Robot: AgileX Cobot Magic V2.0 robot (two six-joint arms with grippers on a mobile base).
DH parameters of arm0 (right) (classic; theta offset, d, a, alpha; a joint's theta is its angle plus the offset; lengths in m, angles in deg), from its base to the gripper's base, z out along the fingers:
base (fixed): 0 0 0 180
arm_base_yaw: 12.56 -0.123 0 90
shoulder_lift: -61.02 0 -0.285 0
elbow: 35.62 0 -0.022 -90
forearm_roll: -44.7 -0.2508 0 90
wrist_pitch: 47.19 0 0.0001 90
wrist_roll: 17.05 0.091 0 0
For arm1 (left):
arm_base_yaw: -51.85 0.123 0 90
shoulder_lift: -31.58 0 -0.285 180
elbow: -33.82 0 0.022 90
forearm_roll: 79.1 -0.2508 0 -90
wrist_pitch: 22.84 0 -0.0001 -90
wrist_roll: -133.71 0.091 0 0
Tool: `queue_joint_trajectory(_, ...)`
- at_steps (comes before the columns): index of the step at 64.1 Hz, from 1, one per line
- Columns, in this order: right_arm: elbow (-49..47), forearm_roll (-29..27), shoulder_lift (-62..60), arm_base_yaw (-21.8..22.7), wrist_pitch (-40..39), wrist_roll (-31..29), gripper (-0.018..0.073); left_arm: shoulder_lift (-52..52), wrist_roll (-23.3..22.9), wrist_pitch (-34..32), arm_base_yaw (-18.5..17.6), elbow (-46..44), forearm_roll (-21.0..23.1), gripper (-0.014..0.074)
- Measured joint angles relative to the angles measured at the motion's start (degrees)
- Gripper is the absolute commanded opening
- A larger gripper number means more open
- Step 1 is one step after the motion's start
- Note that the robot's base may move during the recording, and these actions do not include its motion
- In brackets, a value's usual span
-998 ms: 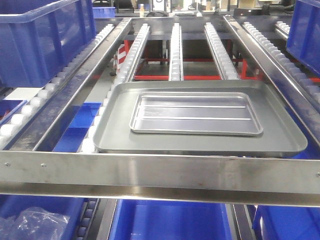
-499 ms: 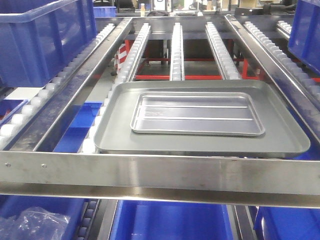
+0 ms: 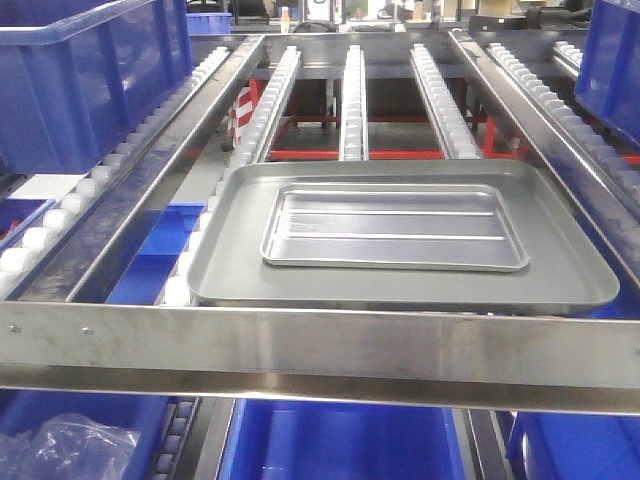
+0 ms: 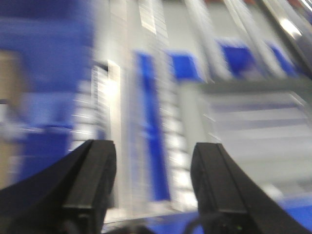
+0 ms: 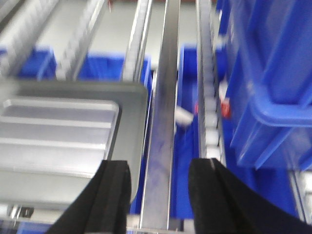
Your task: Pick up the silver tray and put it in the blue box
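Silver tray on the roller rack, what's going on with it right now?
Nothing holds it yet. The small shiny ridged metal tray lies inside a larger dull grey tray on the roller rack. Both arms hover nearby with fingers open and empty: the left gripper in a blurred view, the right gripper over the rack's right rail, beside a deep blue plastic bin.
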Motion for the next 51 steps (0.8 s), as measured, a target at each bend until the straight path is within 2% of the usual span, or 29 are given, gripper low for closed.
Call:
queue_joint_trajectory(8,-7.6,-0.5,8.8,-2.9,5.8,0.0,0.0417,-12.5,0.0,2.7,-10.3,-8.9,0.6,0.0290)
queue_joint_trajectory(16,-13.3,-1.7,16.4,-8.4,7.4,0.0,0.0417,-24.9,0.0,3.6,-15.9,-17.2,1.8,0.0290)
queue_joint_trajectory(25,-18.1,-2.3,24.9,-14.2,7.6,0.1,0.0417,-36.7,0.0,6.8,-16.4,-25.9,4.1,0.0290)
queue_joint_trajectory(37,-22.6,-2.5,35.6,-15.3,10.0,0.3,0.0417,-48.1,-4.5,15.4,-13.4,-36.4,4.1,0.0290)
queue_joint_trajectory(44,-27.3,-2.4,42.3,-15.3,13.5,2.8,0.0415,-53.5,-9.1,19.2,-13.0,-43.1,0.1,0.0290)
queue_joint_trajectory(51,-32.4,-1.4,49.3,-15.3,16.7,6.3,0.0415,-58.3,-13.7,22.7,-14.3,-48.9,-5.6,0.0290)
